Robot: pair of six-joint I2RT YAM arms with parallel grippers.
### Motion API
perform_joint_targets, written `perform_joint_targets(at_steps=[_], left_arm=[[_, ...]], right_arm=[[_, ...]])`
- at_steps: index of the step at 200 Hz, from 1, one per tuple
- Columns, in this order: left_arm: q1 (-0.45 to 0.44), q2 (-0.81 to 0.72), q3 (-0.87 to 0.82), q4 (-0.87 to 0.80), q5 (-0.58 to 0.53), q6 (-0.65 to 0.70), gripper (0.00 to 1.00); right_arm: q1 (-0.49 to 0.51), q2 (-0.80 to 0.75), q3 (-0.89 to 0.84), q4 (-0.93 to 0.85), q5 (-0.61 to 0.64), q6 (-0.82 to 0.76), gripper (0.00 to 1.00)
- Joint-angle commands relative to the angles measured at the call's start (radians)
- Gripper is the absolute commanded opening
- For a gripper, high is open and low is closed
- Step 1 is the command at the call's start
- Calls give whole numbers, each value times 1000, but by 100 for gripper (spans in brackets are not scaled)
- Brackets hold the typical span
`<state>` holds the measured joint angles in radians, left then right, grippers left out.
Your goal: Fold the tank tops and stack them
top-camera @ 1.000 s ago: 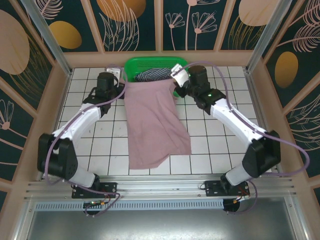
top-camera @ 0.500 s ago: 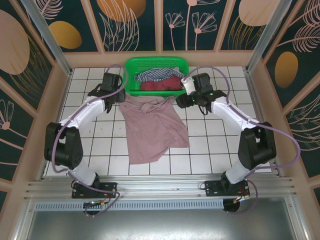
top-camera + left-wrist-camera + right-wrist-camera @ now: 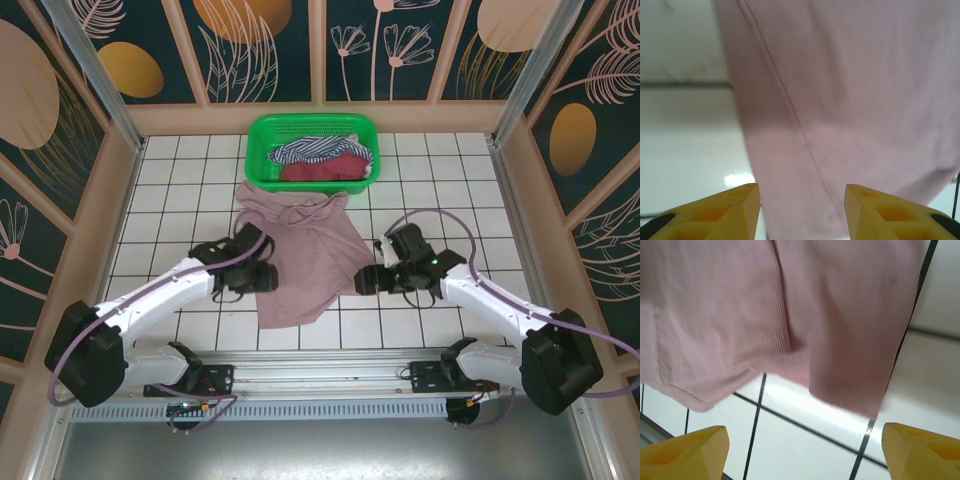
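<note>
Presently on the table (image 3: 180, 200), itemised by claw:

1. Left claw (image 3: 268, 278) (image 3: 801, 195). Jaws parted to a moderate gap, with nothing pinched between them. It sits low at the left edge of the pink top (image 3: 305, 255). From its wrist, ribbed pink cloth (image 3: 850, 90) lies straight ahead of the yellow fingers (image 3: 740, 202) and runs down between them, with a seam crossing it diagonally. Bare white tile lies ahead to the left of the tips. Whether the tips touch the cloth cannot be told.

2. Right claw (image 3: 362, 282) (image 3: 805, 440). Jaws set wide, empty. It sits low just beside the pink top's near right corner, facing the left claw across the cloth. From its wrist, the pink top (image 3: 740, 315) lies ahead of the tips, its hem edge rumpled. White tile and dark grout lines show between the tips and the cloth.

3. Pink top. Lies mostly flat between the two claws. Its far end is bunched and wrinkled, beyond both claws towards the basket (image 3: 262, 140).

4. Basket, green. Stands well beyond both claws at the far edge of the table, just past the pink top's bunched end.

5. Striped top (image 3: 305, 150). Heaped in the basket, on its far side.

6. Maroon top (image 3: 320, 170). Heaped in the basket, on the side nearer the claws, touching the striped top.
</note>
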<state>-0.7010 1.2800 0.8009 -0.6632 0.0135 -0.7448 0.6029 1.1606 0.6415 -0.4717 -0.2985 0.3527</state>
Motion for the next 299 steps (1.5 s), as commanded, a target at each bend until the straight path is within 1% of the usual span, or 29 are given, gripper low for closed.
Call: perform_joint_targets(at_steps=[1, 14, 36, 51, 73, 109, 136, 158, 177, 214, 241, 257, 280, 299], left_arm=[[-70, 51, -14, 19, 21, -139, 48], [-96, 83, -7, 39, 27, -153, 48], [-155, 155, -5, 76, 54, -175, 47], [-177, 189, -33, 79, 56, -194, 46], [-181, 203, -66, 90, 48, -208, 40], [-193, 249, -15, 111, 32, -209, 38], [-197, 266, -14, 103, 19, -210, 36], [-199, 270, 13, 70, 7, -203, 37], [-199, 269, 60, 10, -20, -188, 43], [-205, 256, 94, -34, -21, -196, 39], [-220, 279, 61, -20, -2, -209, 38], [-222, 298, 66, -36, -21, -197, 38], [-222, 332, 94, -100, -72, -171, 38], [-222, 335, 82, -42, -34, -176, 37]], right_arm=[[48, -20, -55, 55, 46, 153, 81], [71, -20, -81, 80, 64, 178, 81], [72, -18, -115, 121, 64, 195, 81], [72, -11, -115, 126, 76, 195, 81], [72, -3, -116, 139, 73, 192, 81], [70, -7, -126, 141, 70, 194, 81], [69, -9, -128, 140, 67, 188, 81], [69, -16, -137, 146, 59, 189, 81], [68, -25, -144, 145, 56, 189, 80], [58, -45, -162, 147, 47, 190, 79], [54, -57, -176, 156, 37, 195, 79], [49, -57, -180, 158, 29, 192, 79], [41, -57, -184, 161, 18, 190, 78], [32, -52, -184, 166, 12, 183, 78]])
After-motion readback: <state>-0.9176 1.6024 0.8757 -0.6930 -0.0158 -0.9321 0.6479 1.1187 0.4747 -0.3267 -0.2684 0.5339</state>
